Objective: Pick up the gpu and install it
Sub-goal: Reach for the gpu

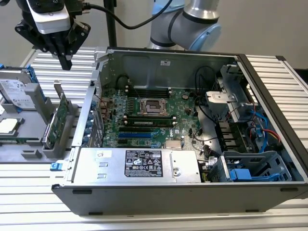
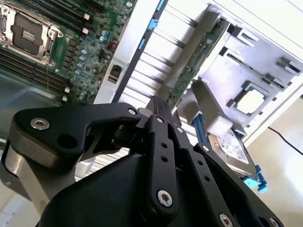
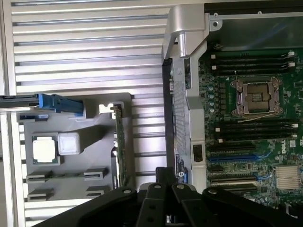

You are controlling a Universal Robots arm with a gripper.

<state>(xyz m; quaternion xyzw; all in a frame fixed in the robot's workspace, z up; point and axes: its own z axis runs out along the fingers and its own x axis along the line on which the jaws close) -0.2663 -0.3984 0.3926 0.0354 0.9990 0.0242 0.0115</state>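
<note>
Gripper [image 1: 65, 60] poised high over gpu [image 1: 57, 120], empty.
Hung vertical, tips down, at the exterior view's upper left, well above the grey tray [image 1: 24, 144] beside the open case [image 1: 168, 197]. In the exterior view: gpu upright on edge in a tray slot, drive [image 1: 14, 91] behind, chip [image 1: 7, 126] near. In the first wrist view: gpu [image 3: 120, 142] edge-on as a thin green strip, close beside the tips, motherboard [image 3: 251, 109] past the case wall. In the second wrist view: black linkage up close, gpu [image 2: 199, 56] beyond. Fingers [image 2: 161, 142] pressed together in both wrist views, clamped on nothing, apart from the gpu.
</note>
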